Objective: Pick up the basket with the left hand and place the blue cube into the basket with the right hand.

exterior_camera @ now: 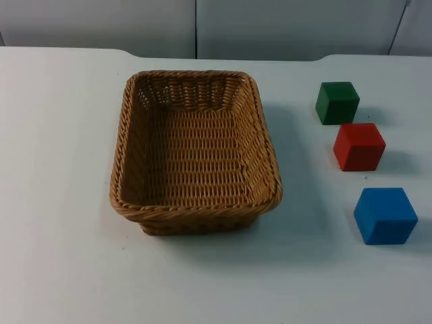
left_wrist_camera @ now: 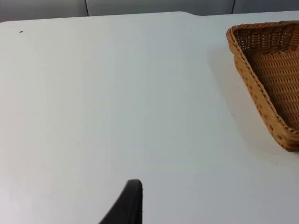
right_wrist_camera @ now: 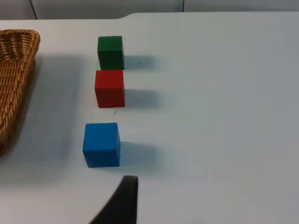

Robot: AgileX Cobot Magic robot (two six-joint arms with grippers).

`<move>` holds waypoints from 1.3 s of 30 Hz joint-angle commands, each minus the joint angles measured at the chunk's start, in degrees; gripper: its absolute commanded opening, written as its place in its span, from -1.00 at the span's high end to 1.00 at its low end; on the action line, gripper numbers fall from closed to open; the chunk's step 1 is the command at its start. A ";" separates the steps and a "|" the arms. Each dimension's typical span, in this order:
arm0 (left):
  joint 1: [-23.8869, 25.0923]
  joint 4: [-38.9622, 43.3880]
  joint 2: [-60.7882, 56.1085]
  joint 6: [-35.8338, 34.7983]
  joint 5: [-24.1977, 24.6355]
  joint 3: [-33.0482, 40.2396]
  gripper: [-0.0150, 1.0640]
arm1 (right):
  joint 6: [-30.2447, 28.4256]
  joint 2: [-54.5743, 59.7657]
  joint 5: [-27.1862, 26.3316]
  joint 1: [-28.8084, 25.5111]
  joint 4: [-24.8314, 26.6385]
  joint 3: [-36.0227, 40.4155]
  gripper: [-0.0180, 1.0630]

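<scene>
The basket (exterior_camera: 196, 154) sits on the white bench (exterior_camera: 61, 202), roughly mid-bench, its long axis running from the near edge toward the grey wall. It holds nothing; the woven floor is bare.

To its right stand three cubes in a row, well apart from the basket and from each other: the green cube (exterior_camera: 337, 102) farthest back, the red cube (exterior_camera: 358, 146) in the middle, and the blue cube (exterior_camera: 385, 215) nearest the front edge. The blue cube rests flat on the bench, level with the basket's near end.

The left hand (left_wrist_camera: 122, 205) hangs over bare bench off the basket's left side, with the basket's long left rim (left_wrist_camera: 254, 86) ahead and to its right. One fingertip is seen, so whether this hand is released or clenched cannot be told; it grasps nothing.

The right hand (right_wrist_camera: 119, 203) hovers just short of the blue cube (right_wrist_camera: 101, 144), which lies almost straight ahead, slightly to the left, with the red cube (right_wrist_camera: 110, 88) and green cube (right_wrist_camera: 110, 52) lined up beyond it. Its state cannot be told either.

Neither step looks begun. The left arm is nearer the basket, the right nearer the blue cube.
</scene>
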 commanded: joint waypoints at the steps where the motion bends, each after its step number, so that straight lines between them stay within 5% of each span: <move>1: -0.30 -0.83 -0.23 -0.01 -1.02 -0.28 -0.80 | 0.00 -0.17 -0.61 -0.53 -0.27 0.47 -0.96; 10: -0.30 -1.10 2.13 -0.01 -7.11 -6.21 -0.78 | 0.00 -0.17 -0.61 -0.53 -0.27 0.47 -0.96; 25: -0.30 -4.24 24.72 1.82 -19.08 -14.42 -0.78 | 0.00 -0.17 -0.61 -0.53 -0.27 0.47 -0.96; 39: -0.30 -28.63 52.80 20.29 -20.51 -26.58 -0.78 | 0.00 -0.17 -0.61 -0.53 -0.27 0.47 -0.96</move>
